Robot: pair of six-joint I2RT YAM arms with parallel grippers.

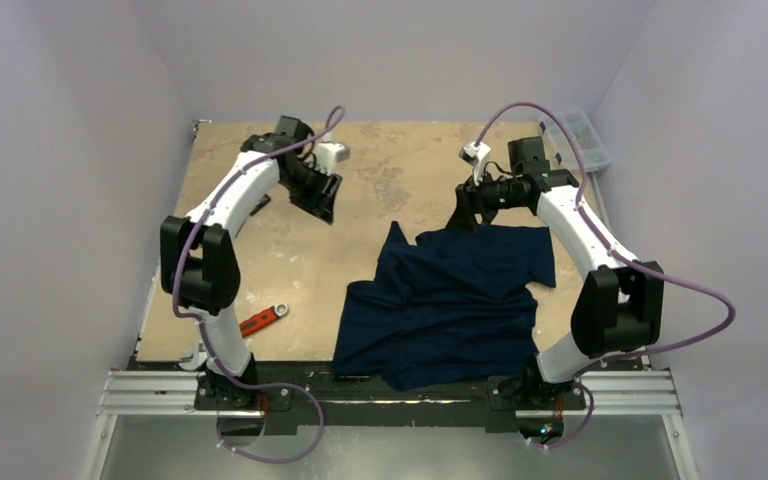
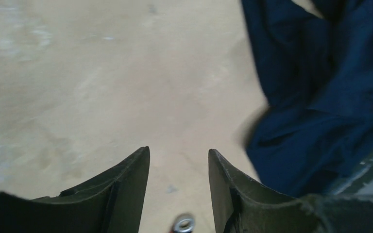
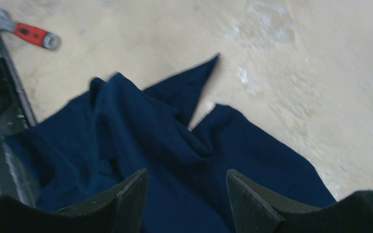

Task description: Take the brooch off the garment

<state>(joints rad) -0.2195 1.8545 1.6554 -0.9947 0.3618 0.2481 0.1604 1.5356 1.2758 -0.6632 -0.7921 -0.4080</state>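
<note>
Tan tabletop [image 1: 400, 170] bearing crumpled navy garment [image 1: 450, 300]; left gripper [image 2: 178, 154] spread beside it, right gripper [image 3: 187, 173] spread just above it.

Red-handled wrench [image 1: 262, 320] on tan table [image 1: 400, 170], clear bin [image 1: 582, 136] far-right.

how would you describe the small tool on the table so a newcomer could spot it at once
Start at the tan table and go to its near left part, beside the left arm. There lies a small wrench, left of the dark navy garment and apart from it. It alone has a red handle with silver metal ends.
</note>
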